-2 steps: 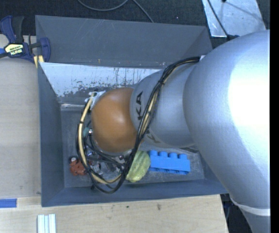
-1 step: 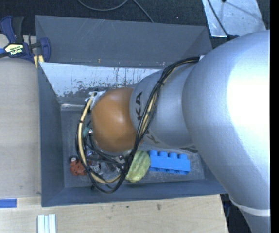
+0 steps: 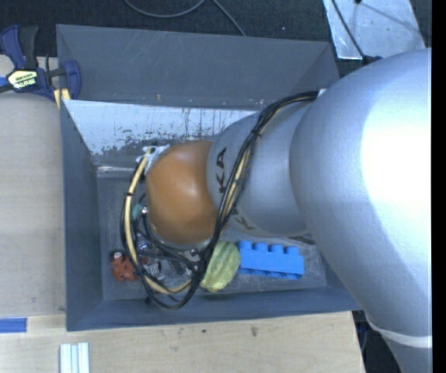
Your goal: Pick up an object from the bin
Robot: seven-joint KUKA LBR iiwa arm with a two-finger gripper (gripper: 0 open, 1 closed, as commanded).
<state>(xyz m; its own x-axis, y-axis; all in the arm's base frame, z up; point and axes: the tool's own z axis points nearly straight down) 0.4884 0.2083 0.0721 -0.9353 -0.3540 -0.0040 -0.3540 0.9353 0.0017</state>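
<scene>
One blue block (image 3: 271, 259); one yellow-green lump (image 3: 221, 266); one red bit (image 3: 121, 266); tool (image 3: 161, 269) between them, open or closed cannot tell.

1. The hand (image 3: 163, 264) lies mostly hidden under the orange cover (image 3: 178, 193) and cables (image 3: 133, 200).
2. The arm (image 3: 347, 185) hides much of the bin (image 3: 79, 231) floor.
3. A cable crosses the yellow-green thing (image 3: 223, 267).
4. The small red thing (image 3: 121, 266) is too small to identify.

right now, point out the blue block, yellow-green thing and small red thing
blue block (image 3: 273, 261): camera view, its front face
yellow-green thing (image 3: 221, 267): camera view, its visible middle
small red thing (image 3: 122, 267): camera view, its middle
</scene>
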